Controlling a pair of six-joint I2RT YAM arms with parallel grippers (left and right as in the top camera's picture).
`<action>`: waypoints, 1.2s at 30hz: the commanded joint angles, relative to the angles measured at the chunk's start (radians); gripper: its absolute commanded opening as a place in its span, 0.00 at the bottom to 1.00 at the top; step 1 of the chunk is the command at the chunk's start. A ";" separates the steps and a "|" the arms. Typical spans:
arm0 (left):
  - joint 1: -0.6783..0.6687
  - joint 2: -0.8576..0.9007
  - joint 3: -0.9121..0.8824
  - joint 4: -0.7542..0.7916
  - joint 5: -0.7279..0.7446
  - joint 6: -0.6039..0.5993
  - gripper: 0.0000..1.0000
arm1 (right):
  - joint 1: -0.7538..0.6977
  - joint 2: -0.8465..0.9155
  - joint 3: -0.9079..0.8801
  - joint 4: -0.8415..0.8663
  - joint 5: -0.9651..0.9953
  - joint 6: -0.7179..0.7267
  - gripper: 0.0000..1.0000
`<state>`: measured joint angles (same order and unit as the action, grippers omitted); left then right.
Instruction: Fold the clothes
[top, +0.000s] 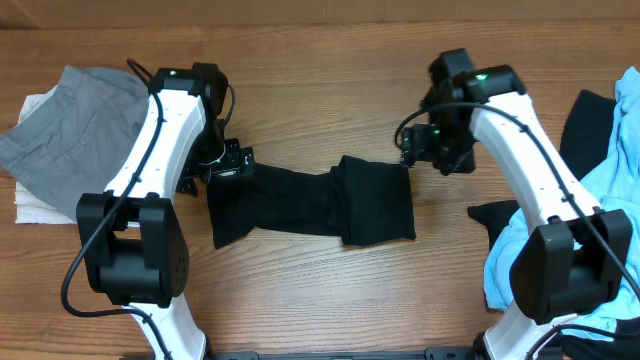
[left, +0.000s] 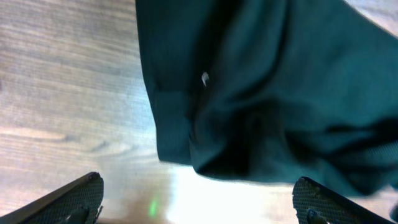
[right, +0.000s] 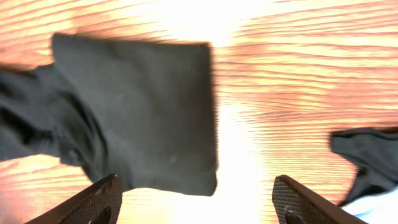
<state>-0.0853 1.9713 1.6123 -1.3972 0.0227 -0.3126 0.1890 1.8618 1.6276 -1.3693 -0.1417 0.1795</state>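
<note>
– Beneath the left gripper (left: 199, 202), what lies there?

– Its two black fingers (left: 74, 199) stand wide apart with nothing between them. Just ahead of them lies the rumpled end of a black soft-fabric garment (left: 261, 93), flat on the brown wooden table (left: 62, 74).

– Any lettering on it?

– Only a small white mark (left: 205, 78) beside a seam, too small to read.

– And the right gripper (right: 196, 202)?

– Its jaws are spread too, and empty. Ahead of its fingers (right: 87, 202) lies the other end of the same garment, folded into a neat square. The square's near corner lies close to the gap between the fingertips, with bare wood under the rest of the gap. Off to the gripper's outer side lies a strip of another black cloth (right: 367, 152), with a corner of light blue fabric (right: 373, 208) just beside it.

– How does it look from overhead?

– The black garment stretches between the two grippers, crumpled end under the left one. Its folded end stops just short of the right one, which hangs near the far corner. Well outward of the left gripper, a grey garment (top: 70, 120) lies on top of a white cloth (top: 35, 205). Outward of the right gripper, the light blue fabric is heaped at the table's edge over more black cloth.
</note>
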 joint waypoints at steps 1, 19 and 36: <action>0.021 -0.015 -0.081 0.056 -0.008 0.001 1.00 | -0.016 -0.012 0.014 -0.002 0.010 0.003 0.82; 0.019 -0.015 -0.359 0.427 0.180 0.183 0.34 | -0.017 -0.012 0.014 0.002 0.010 0.003 0.86; 0.153 -0.019 -0.065 0.073 -0.093 0.121 0.04 | -0.018 -0.012 0.014 0.002 0.012 0.003 0.87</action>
<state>0.0299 1.9545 1.4342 -1.2858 0.0353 -0.1646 0.1707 1.8618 1.6279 -1.3705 -0.1379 0.1822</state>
